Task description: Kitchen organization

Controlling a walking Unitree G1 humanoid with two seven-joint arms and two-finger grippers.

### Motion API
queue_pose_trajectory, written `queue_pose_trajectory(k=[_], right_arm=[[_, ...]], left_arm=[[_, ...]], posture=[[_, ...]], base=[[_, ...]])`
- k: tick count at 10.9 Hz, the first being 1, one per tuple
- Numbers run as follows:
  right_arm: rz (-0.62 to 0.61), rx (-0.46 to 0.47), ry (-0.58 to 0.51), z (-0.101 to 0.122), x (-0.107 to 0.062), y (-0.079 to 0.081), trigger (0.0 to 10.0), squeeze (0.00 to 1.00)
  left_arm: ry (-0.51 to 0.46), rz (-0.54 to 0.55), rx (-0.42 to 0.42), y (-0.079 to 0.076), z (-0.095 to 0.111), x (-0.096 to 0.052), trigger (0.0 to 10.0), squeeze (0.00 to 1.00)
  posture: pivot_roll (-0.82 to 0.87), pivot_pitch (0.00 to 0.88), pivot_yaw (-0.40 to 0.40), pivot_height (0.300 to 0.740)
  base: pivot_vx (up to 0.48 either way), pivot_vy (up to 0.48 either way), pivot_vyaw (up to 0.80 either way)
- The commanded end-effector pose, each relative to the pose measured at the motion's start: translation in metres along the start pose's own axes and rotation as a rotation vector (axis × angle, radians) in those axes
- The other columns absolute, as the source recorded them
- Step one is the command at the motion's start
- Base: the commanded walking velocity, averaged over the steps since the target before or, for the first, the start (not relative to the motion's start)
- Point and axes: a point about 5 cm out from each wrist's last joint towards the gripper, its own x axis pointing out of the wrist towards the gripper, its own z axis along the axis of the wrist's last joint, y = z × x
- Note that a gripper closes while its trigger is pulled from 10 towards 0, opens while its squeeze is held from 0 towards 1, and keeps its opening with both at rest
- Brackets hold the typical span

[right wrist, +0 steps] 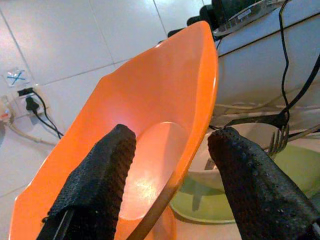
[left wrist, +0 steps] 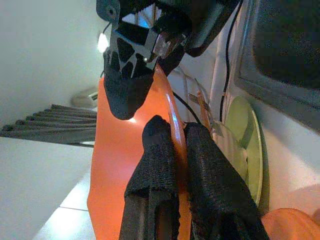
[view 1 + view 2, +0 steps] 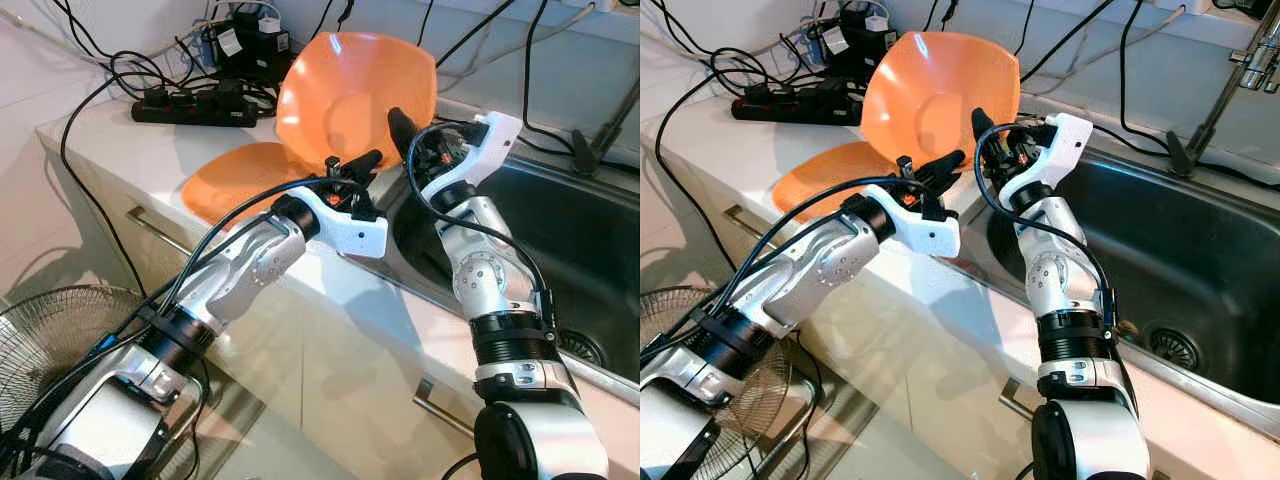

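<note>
Nearest you, a standing fan [image 3: 50,340] sits low on the floor beside the cabinet front, under your left arm. Above it runs the white desk [image 3: 910,310], with the dark steel sink [image 3: 1200,250] let into it on your right. Your left end effector [image 3: 368,165] reaches across the desk edge and has its two black fingers [image 2: 155,165] pressed together on the rim of the upright orange bowl [image 3: 350,95], one finger on each face of the rim. Your right end effector [image 1: 172,155] rises from beside the sink with its fingers spread wide, one finger [image 1: 100,170] lying against the bowl's inner face and the other standing apart from the rim, so it grips nothing. The bowl stands tilted on edge at the sink's far-left corner, above a second orange dish [image 3: 235,180] lying flat on the desk. In the right wrist view you see a pale green plate [image 1: 280,180] with a fork [image 1: 277,140] behind the bowl. Farthest back, a black power strip [image 3: 195,105] and tangled cables lie against the tiled wall
</note>
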Motion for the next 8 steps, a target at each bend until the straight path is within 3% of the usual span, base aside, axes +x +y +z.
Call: queue_pose_trajectory(k=[1, 2, 3, 4, 8], right_arm=[[-0.005, -0.005, -0.008, 0.0028, 0.0034, 0.0018, 10.0, 0.00], [-0.003, -0.003, -0.008, 0.0029, 0.0036, 0.0023, 10.0, 0.00], [-0.002, -0.004, -0.002, 0.0023, 0.0034, 0.0023, 2.9, 0.00], [-0.002, -0.005, 0.000, 0.0021, 0.0035, 0.0022, 0.0, 0.00], [-0.005, -0.009, 0.010, 0.0017, 0.0036, 0.0010, 0.0, 0.00]], left_arm=[[-0.055, 0.026, 0.028, 0.0050, 0.0093, -0.0014, 10.0, 0.00], [-0.062, 0.018, 0.031, 0.0029, 0.0098, -0.0036, 10.0, 0.00], [-0.066, 0.010, 0.036, 0.0012, 0.0100, -0.0050, 10.0, 0.00], [-0.069, 0.007, 0.039, 0.0006, 0.0106, -0.0055, 10.0, 0.00], [-0.070, 0.003, 0.056, -0.0009, 0.0095, -0.0074, 10.0, 0.00]], posture=[[0.22, 0.000, -0.022, 0.740], [0.22, 0.000, -0.022, 0.740], [0.23, 0.000, -0.022, 0.740], [0.22, 0.000, -0.024, 0.740], [0.22, 0.000, -0.027, 0.740]], base=[[0.000, 0.000, 0.00], [0.000, 0.000, 0.00], [0.000, 0.000, 0.00], [0.000, 0.000, 0.00], [0.000, 0.000, 0.00]])
